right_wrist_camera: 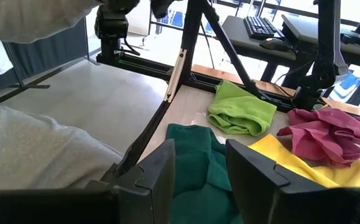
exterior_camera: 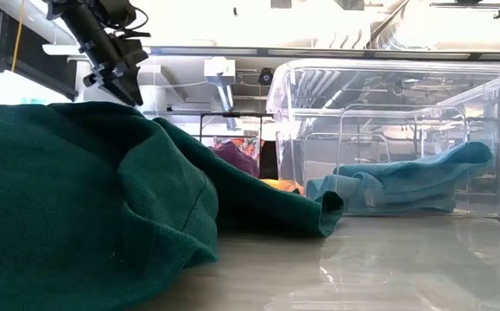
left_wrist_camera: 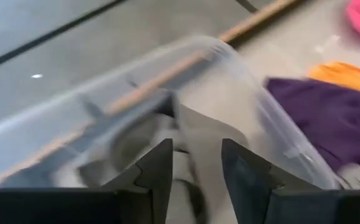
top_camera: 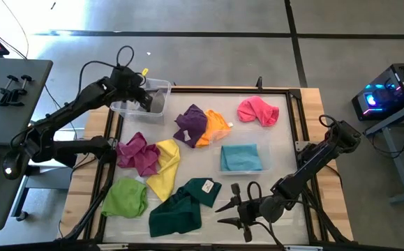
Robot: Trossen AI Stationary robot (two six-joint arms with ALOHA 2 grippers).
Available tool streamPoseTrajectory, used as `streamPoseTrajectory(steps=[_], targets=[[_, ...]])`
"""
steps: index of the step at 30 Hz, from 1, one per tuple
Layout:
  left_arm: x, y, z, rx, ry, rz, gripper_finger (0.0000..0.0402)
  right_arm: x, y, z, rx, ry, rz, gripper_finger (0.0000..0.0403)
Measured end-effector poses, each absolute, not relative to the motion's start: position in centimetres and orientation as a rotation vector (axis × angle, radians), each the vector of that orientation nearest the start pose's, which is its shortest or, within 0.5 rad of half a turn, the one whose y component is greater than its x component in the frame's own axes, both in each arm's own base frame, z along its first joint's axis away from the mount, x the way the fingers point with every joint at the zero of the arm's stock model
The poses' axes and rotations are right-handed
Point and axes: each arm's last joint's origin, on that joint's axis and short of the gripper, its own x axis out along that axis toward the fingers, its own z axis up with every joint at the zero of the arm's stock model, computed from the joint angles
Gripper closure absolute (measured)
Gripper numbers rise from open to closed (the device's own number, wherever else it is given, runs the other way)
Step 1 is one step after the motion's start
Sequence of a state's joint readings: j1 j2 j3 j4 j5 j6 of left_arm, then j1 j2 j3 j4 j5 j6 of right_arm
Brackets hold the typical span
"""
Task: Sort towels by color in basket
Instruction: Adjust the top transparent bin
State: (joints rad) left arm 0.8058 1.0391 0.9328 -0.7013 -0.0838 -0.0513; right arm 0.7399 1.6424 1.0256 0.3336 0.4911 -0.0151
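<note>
The left gripper (top_camera: 148, 100) is over the clear plastic bin (top_camera: 161, 87) at the far left corner of the table (top_camera: 285, 150). In the left wrist view its two dark fingers (left_wrist_camera: 156, 171) stand apart, released, and the grey towel (left_wrist_camera: 195, 140) lies between and just under them inside the bin; I cannot tell if the fingers touch the cloth.

To the right of this gripper, outside the bin, the purple towel (top_camera: 191, 124) lies on the table with the orange towel (top_camera: 215, 127) touching its right side. Nearer to the front from the gripper, the magenta towel (top_camera: 138, 153) lies against the yellow towel (top_camera: 165, 166), and the lime green towel (top_camera: 125, 197) is in front of them, well apart from the gripper.

Going right, the dark green towel (top_camera: 182, 206) lies at the front edge, just to the left of the right gripper (top_camera: 227, 213). The light blue towel (top_camera: 241, 157) lies flat in the middle right part, beyond the right gripper, and the pink towel (top_camera: 258, 111) is further back, near the far right corner.

The right gripper waits raised at the front of the table. Its fingers (right_wrist_camera: 158, 174) are spread and hold nothing; in the right wrist view the dark green towel shows between them, farther off
</note>
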Motion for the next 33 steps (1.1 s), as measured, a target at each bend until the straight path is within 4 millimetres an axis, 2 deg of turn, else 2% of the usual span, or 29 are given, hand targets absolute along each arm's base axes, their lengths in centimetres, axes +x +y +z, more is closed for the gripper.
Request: streamPoseTrajectory(steps=[5,10,13,19,23,28,33], targets=[[14.8,11.9,27.7,-0.307,0.769,0.708,0.0277,27.7,23.5,24.7,-0.173,0.24,0.251,0.0265],[16.4,7.5,27.6,-0.268,0.59,0.486,0.0296,27.7,23.4,24.7,-0.173,0.239,0.25,0.0265],[16.9,6.0,26.7,-0.264,0.584,0.441,0.0312,28.0,23.2,24.8,-0.167,0.231,0.242,0.0265],[16.8,6.4,23.3,-0.197,0.68,0.711,0.0339,28.1,23.1,24.9,-0.165,0.226,0.23,0.0265],[16.8,7.2,22.3,-0.144,0.682,0.852,0.0348,28.1,23.1,24.9,-0.167,0.226,0.229,0.0265],[16.9,7.3,22.9,-0.141,0.625,0.842,0.0351,28.1,23.1,24.8,-0.188,0.23,0.227,0.0265],[17.1,5.9,24.5,-0.182,0.547,0.685,0.0351,28.1,23.1,24.8,-0.177,0.231,0.224,0.0265]])
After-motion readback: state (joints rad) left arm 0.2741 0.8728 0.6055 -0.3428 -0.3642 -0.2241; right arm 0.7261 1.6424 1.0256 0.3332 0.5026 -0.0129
